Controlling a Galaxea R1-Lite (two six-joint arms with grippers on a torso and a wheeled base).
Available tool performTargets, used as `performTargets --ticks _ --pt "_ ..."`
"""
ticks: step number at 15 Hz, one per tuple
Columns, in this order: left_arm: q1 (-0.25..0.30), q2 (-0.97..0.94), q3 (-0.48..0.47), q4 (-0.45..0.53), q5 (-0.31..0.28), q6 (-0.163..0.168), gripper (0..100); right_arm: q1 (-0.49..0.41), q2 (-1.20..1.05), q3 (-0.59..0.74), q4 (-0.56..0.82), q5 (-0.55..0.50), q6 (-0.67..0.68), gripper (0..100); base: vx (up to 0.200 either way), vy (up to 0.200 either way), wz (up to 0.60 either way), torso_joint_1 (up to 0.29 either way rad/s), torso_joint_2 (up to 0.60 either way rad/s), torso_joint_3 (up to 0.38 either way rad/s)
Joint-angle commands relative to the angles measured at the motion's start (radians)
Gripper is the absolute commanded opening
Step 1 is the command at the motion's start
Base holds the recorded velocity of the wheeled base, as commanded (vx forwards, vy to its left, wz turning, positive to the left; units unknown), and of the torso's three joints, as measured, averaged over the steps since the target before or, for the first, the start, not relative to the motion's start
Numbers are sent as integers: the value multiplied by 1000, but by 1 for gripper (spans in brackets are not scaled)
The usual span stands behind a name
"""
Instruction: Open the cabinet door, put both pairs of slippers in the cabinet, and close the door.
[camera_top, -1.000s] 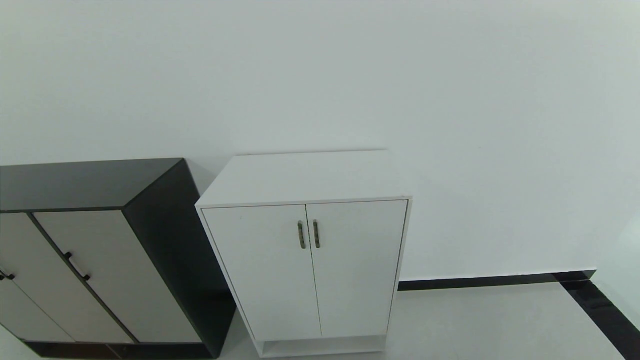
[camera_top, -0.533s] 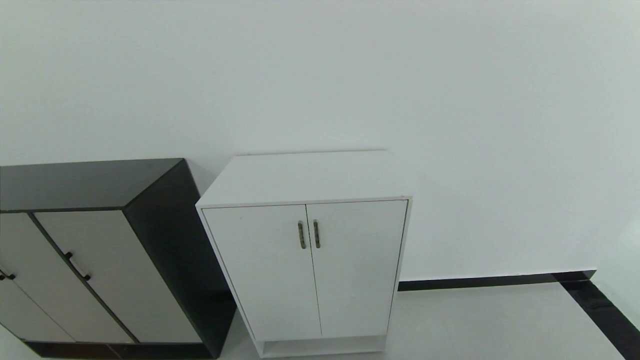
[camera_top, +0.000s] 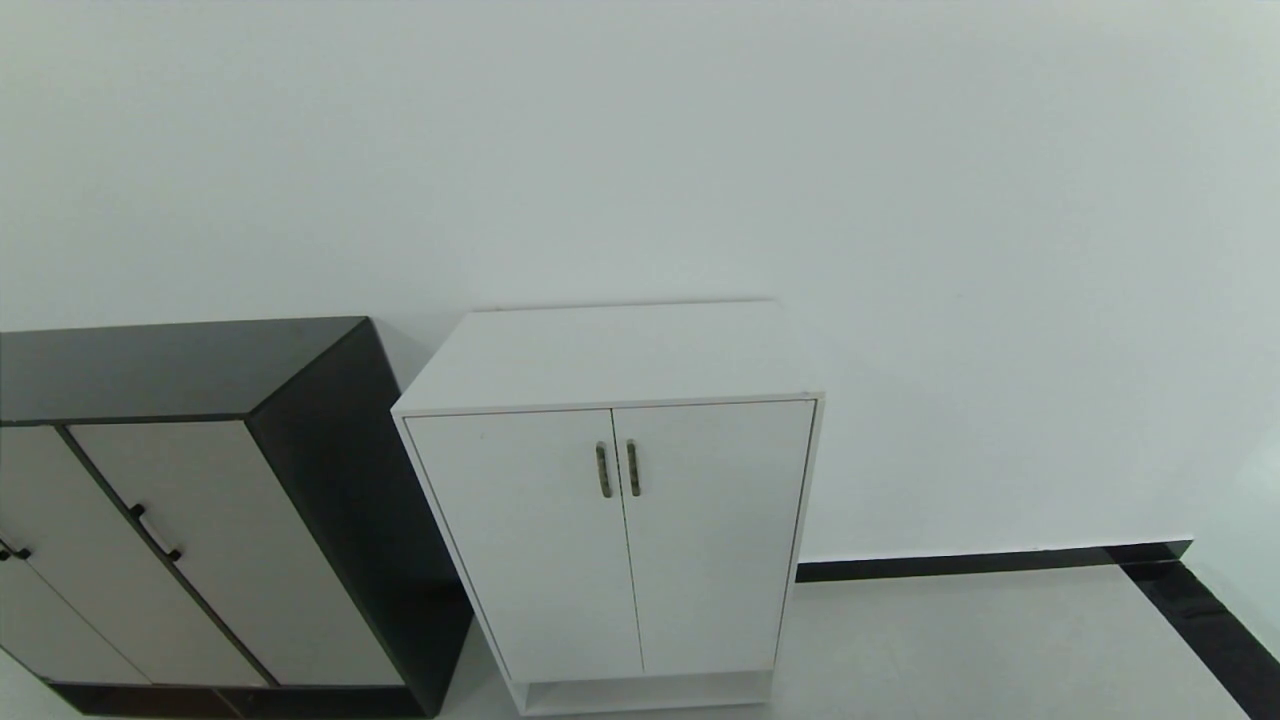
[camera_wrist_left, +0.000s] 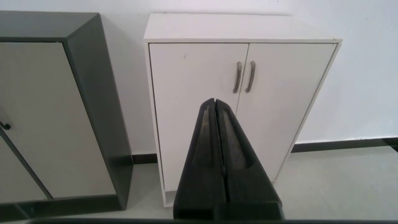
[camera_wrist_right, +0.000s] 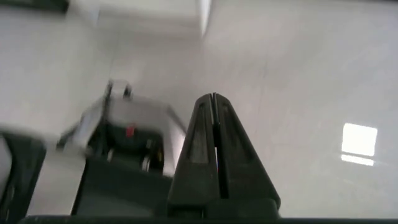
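The white cabinet (camera_top: 610, 520) stands against the far wall (camera_top: 700, 150), just right of a black cabinet (camera_top: 335, 470) with grey fronts. It is a plain upright box with a flat top and a shallow recess at its foot. Its two tall white doors (camera_top: 520, 540) are both closed, meeting at a thin centre seam. Two short dull-metal handles (camera_top: 604, 470) stand upright either side of that seam, high up. The left gripper (camera_wrist_left: 216, 102), jaws pressed together and holding nothing, hangs apart from the cabinet, in front of it. The right gripper (camera_wrist_right: 213, 98), likewise closed and empty, is over pale floor (camera_wrist_right: 298, 74).
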Motion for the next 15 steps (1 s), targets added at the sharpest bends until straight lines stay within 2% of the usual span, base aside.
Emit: performTargets --ticks 1,3,10,15 --pt "0 2 0 0 0 -1 0 -175 -261 0 -4 -4 5 0 0 0 0 0 0 0" --pt "0 0 0 0 0 -1 0 -216 -356 0 -4 -2 8 0 0 0 0 0 0 0" --pt "0 2 0 0 0 -2 0 -206 -542 0 -4 1 8 0 0 0 0 0 0 0" --pt "0 2 0 0 0 -2 0 -201 -554 0 -4 1 6 0 0 0 0 0 0 0"
